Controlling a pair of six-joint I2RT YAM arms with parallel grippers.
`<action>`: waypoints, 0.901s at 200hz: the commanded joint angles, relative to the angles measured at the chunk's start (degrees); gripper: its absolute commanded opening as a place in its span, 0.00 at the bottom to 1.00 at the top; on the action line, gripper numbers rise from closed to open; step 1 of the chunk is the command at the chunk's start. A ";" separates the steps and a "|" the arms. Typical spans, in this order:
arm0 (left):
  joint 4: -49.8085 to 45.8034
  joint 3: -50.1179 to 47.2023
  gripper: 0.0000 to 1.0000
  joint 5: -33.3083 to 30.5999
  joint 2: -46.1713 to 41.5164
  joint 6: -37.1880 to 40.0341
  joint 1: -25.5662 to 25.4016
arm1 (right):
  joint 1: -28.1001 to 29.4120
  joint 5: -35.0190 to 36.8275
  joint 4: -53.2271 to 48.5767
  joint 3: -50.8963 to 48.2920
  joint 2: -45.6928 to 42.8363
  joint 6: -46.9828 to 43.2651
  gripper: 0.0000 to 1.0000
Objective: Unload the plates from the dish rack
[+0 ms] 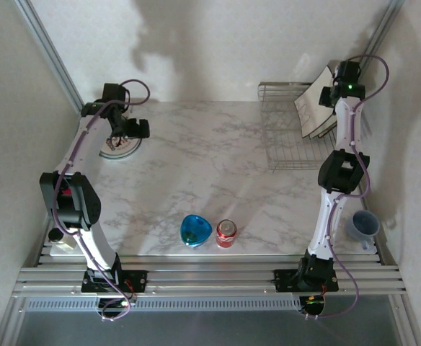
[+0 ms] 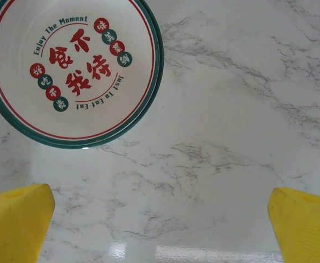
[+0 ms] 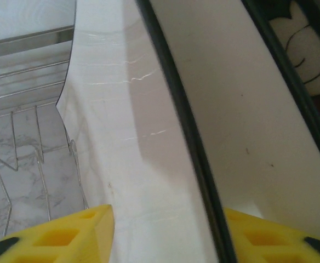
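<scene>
Two round white plates [image 2: 72, 66] with red characters and a green rim lie stacked on the marble at the far left [image 1: 120, 148]. My left gripper [image 2: 161, 197] hovers open just beside them [image 1: 135, 130], with bare table between its fingers. The wire dish rack [image 1: 290, 137] stands at the far right with square cream plates [image 1: 317, 104] leaning in it. My right gripper [image 1: 333, 94] is down on them. Its yellow jaws [image 3: 168, 219] straddle the dark rim of one square plate [image 3: 127, 137], partly closed, with a gap on the left side. A flower-marked plate [image 3: 313, 60] stands behind it.
A glossy blue bowl [image 1: 195, 231] and a red can [image 1: 226, 233] sit near the front middle. A grey-blue cup [image 1: 363, 225] stands by the right arm's side. Rack wires [image 3: 17, 164] rise left of the gripped-around plate. Walls close in behind and on both sides.
</scene>
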 commanded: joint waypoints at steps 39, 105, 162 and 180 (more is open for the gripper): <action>-2.50 2.57 1.00 -1.10 1.36 0.76 -0.42 | 1.39 2.40 3.67 1.49 0.42 1.15 0.29; -3.05 3.22 1.00 -1.30 1.44 0.94 -0.47 | 2.03 3.34 4.13 0.71 0.70 1.23 0.00; -3.14 3.01 0.99 -1.02 1.44 0.85 -0.45 | 2.53 3.64 4.17 0.26 -1.15 0.53 0.00; -2.89 2.67 0.99 -0.80 1.58 0.68 -0.50 | 2.64 3.90 4.27 0.26 -2.55 0.53 0.00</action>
